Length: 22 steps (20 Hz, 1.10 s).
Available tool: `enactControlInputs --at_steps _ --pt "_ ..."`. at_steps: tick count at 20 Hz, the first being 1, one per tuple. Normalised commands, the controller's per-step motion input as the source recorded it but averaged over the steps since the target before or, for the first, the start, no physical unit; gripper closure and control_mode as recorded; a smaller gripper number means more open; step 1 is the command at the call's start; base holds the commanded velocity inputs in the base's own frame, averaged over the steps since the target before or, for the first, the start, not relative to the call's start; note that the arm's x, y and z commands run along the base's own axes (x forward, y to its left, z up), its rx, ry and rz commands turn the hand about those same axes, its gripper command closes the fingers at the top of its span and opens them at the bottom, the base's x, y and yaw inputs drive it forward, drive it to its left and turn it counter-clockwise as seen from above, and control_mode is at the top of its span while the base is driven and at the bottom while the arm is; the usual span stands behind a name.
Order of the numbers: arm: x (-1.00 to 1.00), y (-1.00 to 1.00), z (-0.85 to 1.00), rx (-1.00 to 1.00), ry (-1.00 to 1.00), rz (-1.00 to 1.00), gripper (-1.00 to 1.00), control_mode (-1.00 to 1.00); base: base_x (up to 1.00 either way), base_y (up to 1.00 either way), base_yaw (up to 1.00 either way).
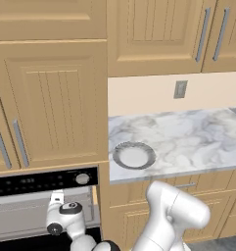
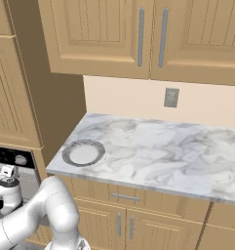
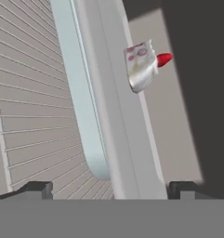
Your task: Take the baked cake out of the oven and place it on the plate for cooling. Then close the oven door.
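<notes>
The oven (image 1: 41, 182) at the lower left stands open, with its grey cavity showing under the black control panel. My gripper (image 1: 56, 197) reaches into that cavity. In the hand view the gripper (image 3: 111, 189) is open with nothing between its fingertips (image 3: 36, 188). The baked cake (image 3: 141, 65), a small pale wedge with a red topping, lies well ahead of them on a grey surface inside, slightly right of centre. The plate (image 1: 134, 155) sits empty on the marble counter near its left front corner, and also appears as the plate (image 2: 83, 152). The oven door is swung off the opening and mostly out of view.
A wire rack (image 3: 34, 102) fills the left of the hand view beside a pale grey rail (image 3: 81, 107). Wooden cabinets (image 1: 51, 98) surround the oven and hang over the counter (image 1: 188, 137). A wall outlet (image 2: 171, 97) is on the backsplash. My arm's elbow (image 1: 176, 208) stands before the lower drawers.
</notes>
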Motion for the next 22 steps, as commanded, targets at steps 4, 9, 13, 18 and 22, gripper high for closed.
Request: enactControlInputs --at_steps 4,9,13,18,22 --pt "0.36 0.00 0.00 0.00 0.00 0.03 -1.00 -1.00 0.00 0.00 0.00" --pt "0.32 0.00 0.00 0.00 0.00 0.03 1.00 -1.00 0.00 0.00 0.00" --pt "0.11 0.00 0.00 0.00 0.00 0.05 1.00 -1.00 0.00 0.00 0.00" --pt "0.00 0.00 0.00 0.00 0.00 0.03 1.00 -1.00 0.00 0.00 0.00" --pt "-0.05 0.00 0.00 0.00 0.00 0.01 1.00 -1.00 0.00 0.00 0.00"
